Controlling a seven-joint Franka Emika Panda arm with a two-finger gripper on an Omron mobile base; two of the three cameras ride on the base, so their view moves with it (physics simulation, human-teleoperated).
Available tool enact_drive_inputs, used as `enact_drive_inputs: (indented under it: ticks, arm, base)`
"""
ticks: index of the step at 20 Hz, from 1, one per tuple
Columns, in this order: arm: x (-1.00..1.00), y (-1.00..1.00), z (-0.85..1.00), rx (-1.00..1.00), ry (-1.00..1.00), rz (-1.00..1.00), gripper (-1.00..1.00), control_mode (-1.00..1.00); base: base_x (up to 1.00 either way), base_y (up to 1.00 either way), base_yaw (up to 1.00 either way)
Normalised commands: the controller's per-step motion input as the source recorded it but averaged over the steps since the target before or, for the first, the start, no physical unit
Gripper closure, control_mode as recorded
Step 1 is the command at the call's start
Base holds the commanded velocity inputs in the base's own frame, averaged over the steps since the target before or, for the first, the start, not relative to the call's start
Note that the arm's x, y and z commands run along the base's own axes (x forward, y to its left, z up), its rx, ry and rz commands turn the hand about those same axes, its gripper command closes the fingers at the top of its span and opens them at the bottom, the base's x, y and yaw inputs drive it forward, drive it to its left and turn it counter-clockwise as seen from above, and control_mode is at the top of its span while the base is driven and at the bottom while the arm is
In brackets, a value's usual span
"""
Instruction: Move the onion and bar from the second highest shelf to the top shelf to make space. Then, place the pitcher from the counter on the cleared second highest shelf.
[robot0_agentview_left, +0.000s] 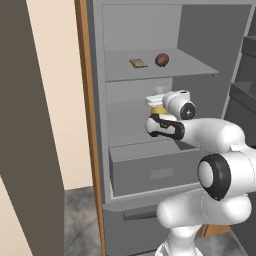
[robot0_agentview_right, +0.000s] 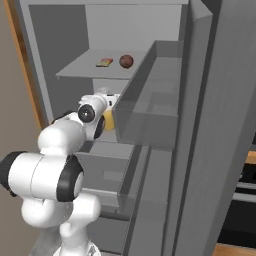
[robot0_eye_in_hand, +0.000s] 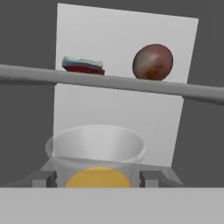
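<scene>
We observe the onion (robot0_agentview_left: 161, 60) and the bar (robot0_agentview_left: 138, 62) lying side by side, apart, on the top shelf (robot0_agentview_left: 195, 67). The gripper (robot0_eye_in_hand: 98, 178) is inside the fridge cavity above the second highest shelf (robot0_agentview_left: 125, 135), its fingers (robot0_eye_in_hand: 43, 179) clasping the pitcher (robot0_eye_in_hand: 97, 153) on both sides of the pale neck, above the yellow body.

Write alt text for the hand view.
The gripper holds the yellow pitcher by its neck, just below a grey shelf. On that shelf above lie the bar at left and the onion at right.
</scene>
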Motion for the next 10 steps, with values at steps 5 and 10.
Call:
enact_drive_inputs:
  ticks: [5,10]
  arm:
    - [0.24,-0.04,-0.3,0.0,-0.03,0.0,1.0,-1.0]
    - [0.35,-0.05,-0.22,0.0,0.0,0.0,1.0,-1.0]
  base:
    - [0.0,0.0,0.0]
    - [0.0,0.0,0.0]
